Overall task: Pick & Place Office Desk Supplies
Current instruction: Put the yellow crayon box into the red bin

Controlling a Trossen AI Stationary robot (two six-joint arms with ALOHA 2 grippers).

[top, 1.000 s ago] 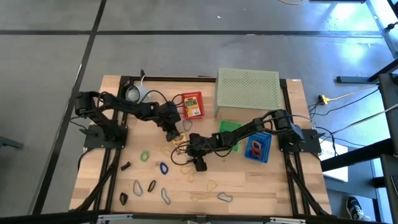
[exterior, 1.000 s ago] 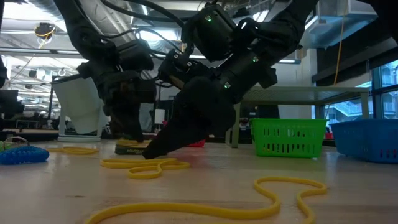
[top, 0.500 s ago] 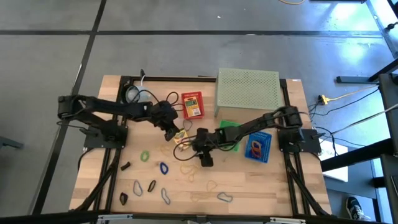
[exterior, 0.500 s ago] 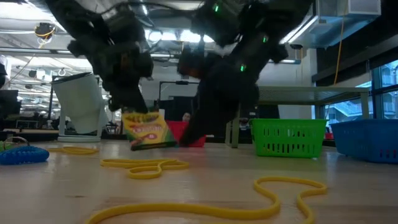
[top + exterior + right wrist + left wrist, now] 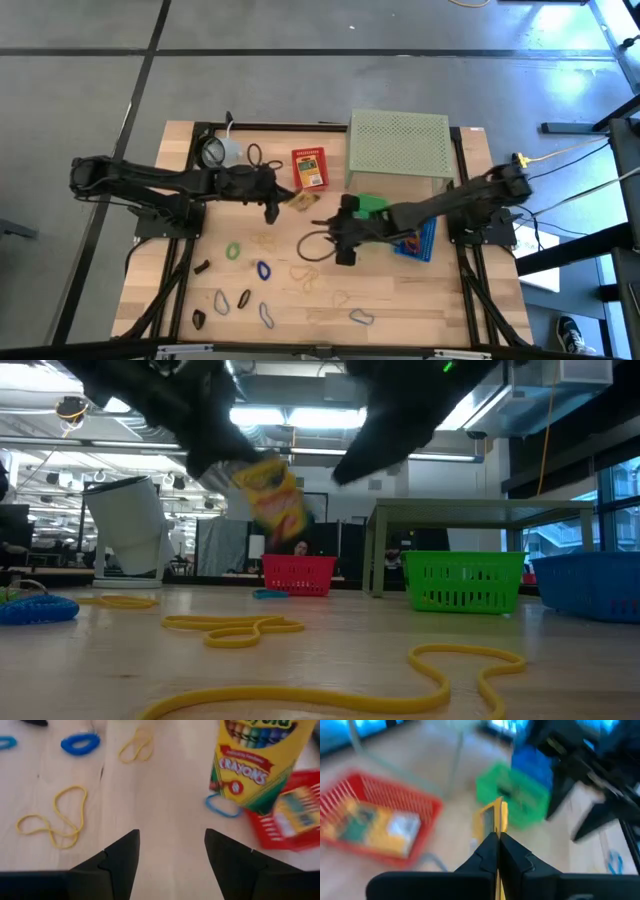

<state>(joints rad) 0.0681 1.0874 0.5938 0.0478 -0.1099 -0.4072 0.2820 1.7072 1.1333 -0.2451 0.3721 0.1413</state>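
My left gripper (image 5: 274,207) is shut on the small yellow crayon box (image 5: 301,200), which hangs in the air above the table in the low view (image 5: 270,496). My right gripper (image 5: 344,254) hovers open near the table's middle, to the right of the box, touching nothing (image 5: 170,837). The right wrist view shows the box (image 5: 254,760) ahead of its fingers. Yellow loops (image 5: 55,817), blue loops (image 5: 263,270), a green loop (image 5: 233,250) and dark clips (image 5: 202,267) lie flat on the near half of the table. My left gripper pinches the crayon box between its two fingers; the left wrist view shows the box's thin edge (image 5: 498,817) sticking out past the shut fingertips. The box is lifted clear of the table and tilted.
A red basket (image 5: 309,168) with a printed box in it, a small green basket (image 5: 370,205) and a blue basket (image 5: 416,236) stand mid-table. The pale green perforated stand (image 5: 398,140) fills the far right, and a pale mug (image 5: 215,151) the far left.
My left gripper has risen, carrying the crayon box from the table top up into the air and a little toward the far edge; the box has tipped. My right gripper has lifted and drawn back toward the table's right.
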